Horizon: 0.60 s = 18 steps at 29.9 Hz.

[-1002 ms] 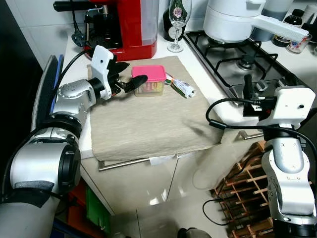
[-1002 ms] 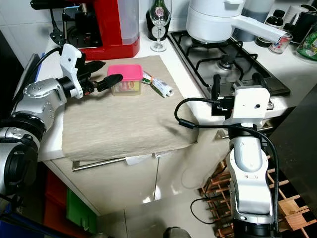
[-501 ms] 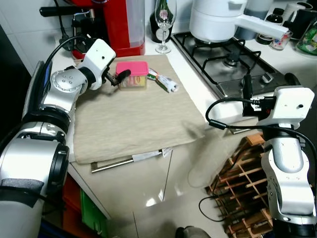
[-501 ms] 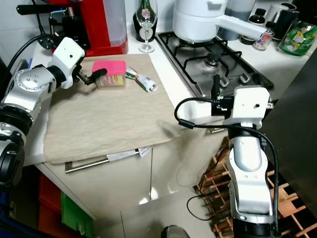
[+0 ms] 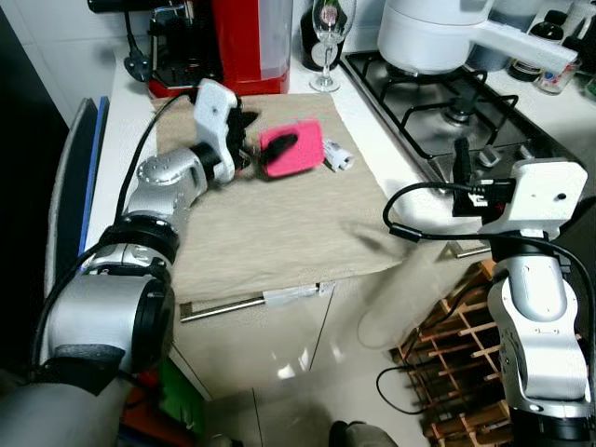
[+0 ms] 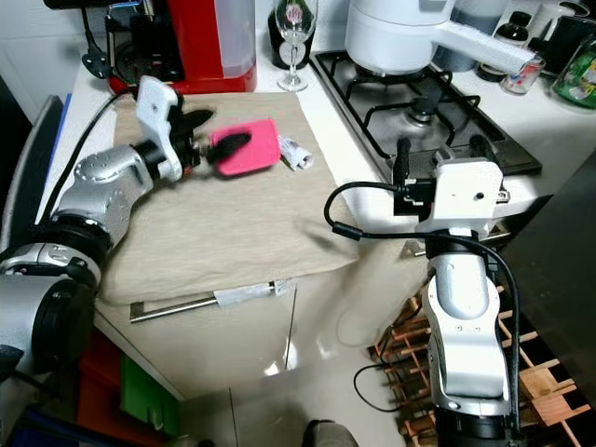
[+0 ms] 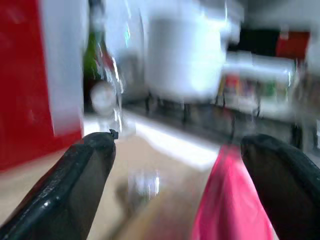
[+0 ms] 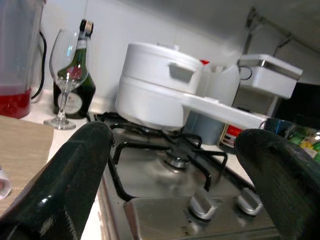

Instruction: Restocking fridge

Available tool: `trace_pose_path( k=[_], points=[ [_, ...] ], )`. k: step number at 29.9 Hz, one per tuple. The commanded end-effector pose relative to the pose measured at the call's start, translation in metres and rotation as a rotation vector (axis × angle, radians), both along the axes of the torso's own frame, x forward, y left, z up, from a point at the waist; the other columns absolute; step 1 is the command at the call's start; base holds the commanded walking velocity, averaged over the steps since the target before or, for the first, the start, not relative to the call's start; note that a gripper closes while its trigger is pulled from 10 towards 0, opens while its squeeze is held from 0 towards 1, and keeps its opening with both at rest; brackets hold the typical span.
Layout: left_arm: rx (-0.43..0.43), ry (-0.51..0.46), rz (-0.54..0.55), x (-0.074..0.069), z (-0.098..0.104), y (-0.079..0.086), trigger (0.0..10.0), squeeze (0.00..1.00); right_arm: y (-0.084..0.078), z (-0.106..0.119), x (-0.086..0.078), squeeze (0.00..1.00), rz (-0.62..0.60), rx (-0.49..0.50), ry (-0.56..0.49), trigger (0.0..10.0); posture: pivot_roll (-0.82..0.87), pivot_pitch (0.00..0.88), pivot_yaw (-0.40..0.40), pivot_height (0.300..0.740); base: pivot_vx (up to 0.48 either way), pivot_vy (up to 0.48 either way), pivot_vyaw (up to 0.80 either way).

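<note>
A clear box with a pink lid [image 5: 303, 149] is tilted up off the beige cloth [image 5: 279, 223], lid facing me. My left gripper [image 5: 265, 135] is shut on it: one black finger [image 5: 282, 142] lies across the lid and the other sits behind the box. In the left wrist view the pink lid [image 7: 227, 200] rests against one finger. A small white tube [image 5: 335, 156] lies on the cloth just right of the box. My right gripper [image 8: 172, 150] is held in front of the counter edge by the hob [image 5: 447, 112], open, with nothing between its fingers.
A red coffee machine [image 5: 237, 37] stands behind the cloth, with a wine glass [image 5: 326, 28] and a dark bottle [image 8: 80, 65] beside it. A white pot [image 5: 438, 33] sits on the hob. A wooden wine rack [image 5: 456, 372] stands on the floor at the right.
The pink-lidded box has gone from standing flat on the cloth to tilted up in my left gripper. The camera has shifted. The right arm has held still.
</note>
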<state>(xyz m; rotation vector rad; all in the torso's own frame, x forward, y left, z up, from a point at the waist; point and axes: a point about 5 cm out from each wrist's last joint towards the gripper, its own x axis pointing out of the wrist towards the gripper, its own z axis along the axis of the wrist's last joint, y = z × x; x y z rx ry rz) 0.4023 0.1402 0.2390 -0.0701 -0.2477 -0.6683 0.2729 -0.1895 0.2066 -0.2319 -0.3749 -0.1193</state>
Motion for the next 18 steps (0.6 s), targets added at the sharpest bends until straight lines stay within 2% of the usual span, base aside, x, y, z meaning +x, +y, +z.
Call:
trace_pose_path(
  k=[1, 5, 7, 9, 10, 14, 18],
  points=[
    [-0.016, -0.032, -0.001, -0.004, 0.0, -0.002, 10.0, 0.0, 0.001, 0.002, 0.002, 0.21, 0.01, 0.008, -0.015, 10.0, -0.21, 0.065, -0.007, 0.74, 0.0, 0.0, 0.0],
    [0.005, -0.054, -0.037, -0.01, -0.003, -0.003, 10.0, 0.0, 0.003, 0.002, 0.003, 0.21, 0.014, 0.01, -0.014, 10.0, -0.21, 0.063, -0.005, 0.74, 0.0, 0.0, 0.0],
    [0.031, -0.058, -0.092, -0.015, -0.005, -0.003, 10.0, 0.0, 0.004, 0.001, 0.005, 0.21, 0.015, 0.013, -0.013, 10.0, -0.2, 0.059, -0.001, 0.74, 0.0, 0.0, 0.0],
    [0.062, -0.039, -0.149, -0.019, -0.008, -0.002, 10.0, 0.0, 0.004, 0.0, 0.006, 0.21, 0.015, 0.017, -0.014, 10.0, -0.2, 0.056, 0.002, 0.74, 0.0, 0.0, 0.0],
    [0.108, 0.002, -0.194, -0.022, -0.014, 0.0, 10.0, 0.0, 0.005, 0.0, 0.006, 0.21, 0.015, 0.02, -0.015, 10.0, -0.19, 0.055, 0.006, 0.74, 0.0, 0.0, 0.0],
    [0.136, 0.024, -0.213, -0.024, -0.018, 0.002, 10.0, 0.0, 0.005, -0.001, 0.007, 0.21, 0.014, 0.021, -0.015, 10.0, -0.19, 0.051, 0.007, 0.74, 0.0, 0.0, 0.0],
    [0.167, 0.062, -0.209, -0.023, -0.024, 0.019, 10.0, 0.0, 0.005, -0.002, 0.008, 0.21, 0.012, 0.025, -0.018, 10.0, -0.19, 0.045, 0.008, 0.74, 0.0, 0.0, 0.0]
  ],
)
